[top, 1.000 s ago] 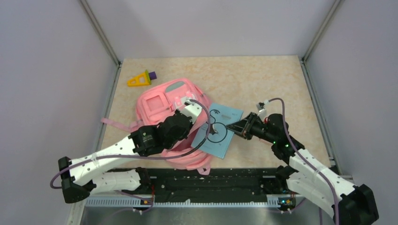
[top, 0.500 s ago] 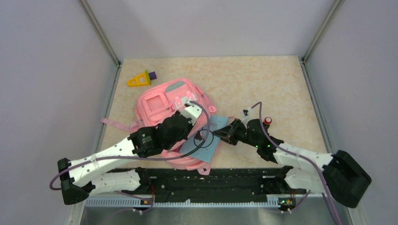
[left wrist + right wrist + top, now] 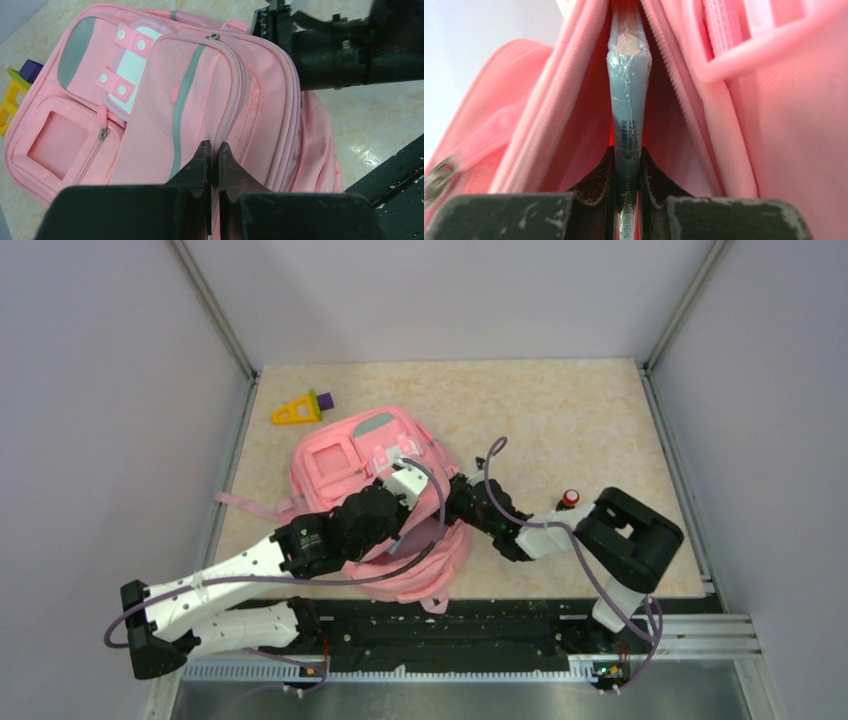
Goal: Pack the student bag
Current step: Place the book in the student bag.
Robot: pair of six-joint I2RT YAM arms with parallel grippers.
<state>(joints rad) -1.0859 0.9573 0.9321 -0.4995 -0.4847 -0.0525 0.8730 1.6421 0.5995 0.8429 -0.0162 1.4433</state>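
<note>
**Desk:** Where is the bag, and which way does it point?

**Robot:** The soft pink fabric backpack (image 3: 345, 455) with grey-green stripes lies flat on the beige marbled worktop (image 3: 560, 410), left of centre, front pockets up. Its long axis runs from the far side toward my bases, leaning slightly right at the near end. The end with the grey-green patch points away from me. One pink strap (image 3: 240, 502) trails off to the left. Its open side faces right.

**Desk:** And your jaws?

**Robot:** My left jaws are pressed almost together on a fold of the backpack's pink fabric, beside a zipper seam on the front panel. My right jaws pinch a thin pale-blue booklet (image 3: 626, 90) by its edge.

**Desk:** What is inside the bag?

**Robot:** The booklet stands edge-on between the two zipper lips of the open compartment, with pink fabric on both sides. I cannot tell how deep it reaches. From above it is mostly hidden. My right arm (image 3: 530, 535) lies low with its wrist at the backpack's right edge, just beside my left arm (image 3: 250, 560).

**Desk:** Anything else on the worktop?

**Robot:** A small yellow triangular toy with a purple block (image 3: 297, 410) sits at the far left, near the backpack's far end but apart from it. A small red-capped object (image 3: 570, 497) is by my right arm, too small to identify.
</note>
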